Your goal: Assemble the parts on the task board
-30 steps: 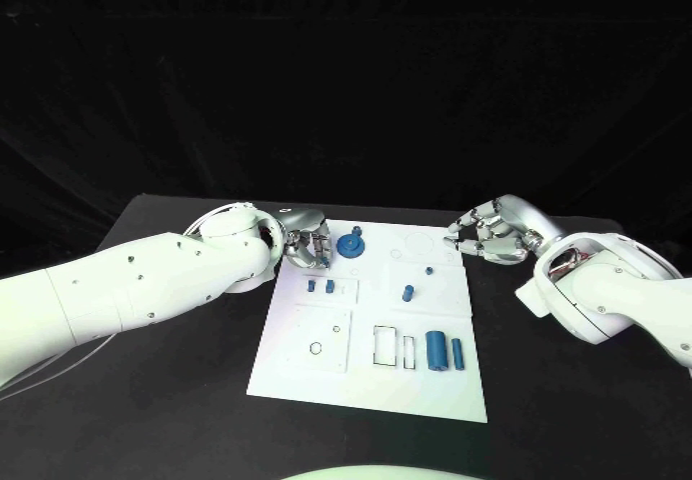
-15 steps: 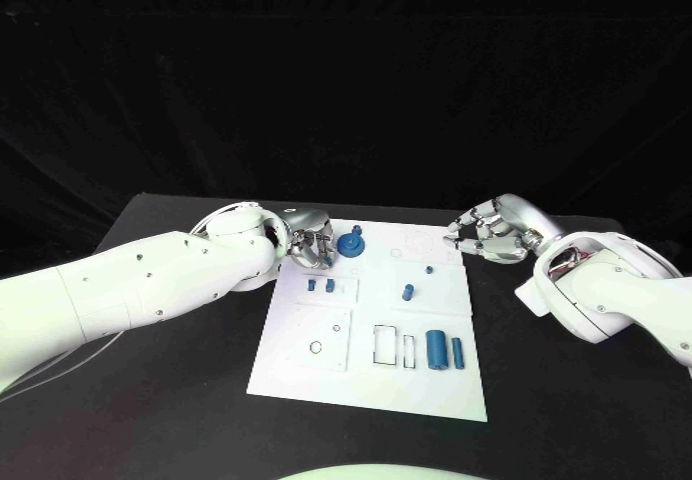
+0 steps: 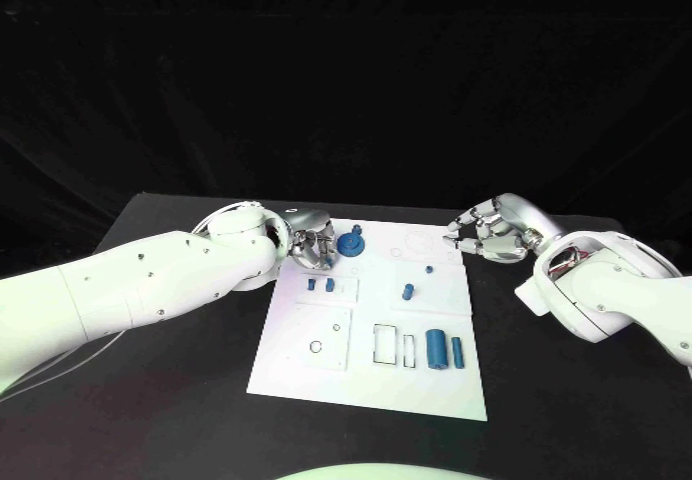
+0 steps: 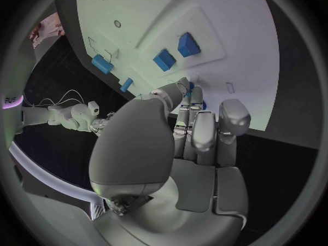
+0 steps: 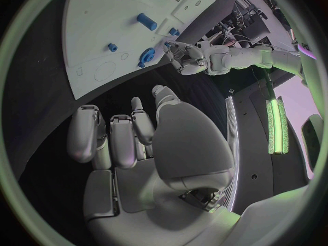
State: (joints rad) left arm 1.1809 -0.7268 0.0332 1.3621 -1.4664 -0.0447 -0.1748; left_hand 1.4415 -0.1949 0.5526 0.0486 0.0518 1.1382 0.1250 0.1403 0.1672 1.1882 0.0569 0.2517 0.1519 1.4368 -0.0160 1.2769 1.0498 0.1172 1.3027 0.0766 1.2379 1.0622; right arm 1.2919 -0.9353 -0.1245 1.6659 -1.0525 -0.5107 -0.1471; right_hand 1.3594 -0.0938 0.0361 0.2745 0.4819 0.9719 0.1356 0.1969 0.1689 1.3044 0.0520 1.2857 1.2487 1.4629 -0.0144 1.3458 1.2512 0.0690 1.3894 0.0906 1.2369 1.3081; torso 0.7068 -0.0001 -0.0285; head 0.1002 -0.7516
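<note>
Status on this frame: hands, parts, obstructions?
Left hand at round blue part, grip unclear. Right hand curled, empty, off task board. Nothing obstructing.

- One white task board (image 3: 309, 372)
- Two large blue cylinders (image 3: 436, 351), lower right of the board
- Two small blue blocks (image 3: 320, 285)
- One blue round knobbed part (image 3: 352, 244)

The white board (image 3: 378, 318) is brightly lit against a dark backdrop, with a faint green-violet tinge. Wrist views bend straight edges; a green lamp strip (image 5: 276, 127) glares.
</note>
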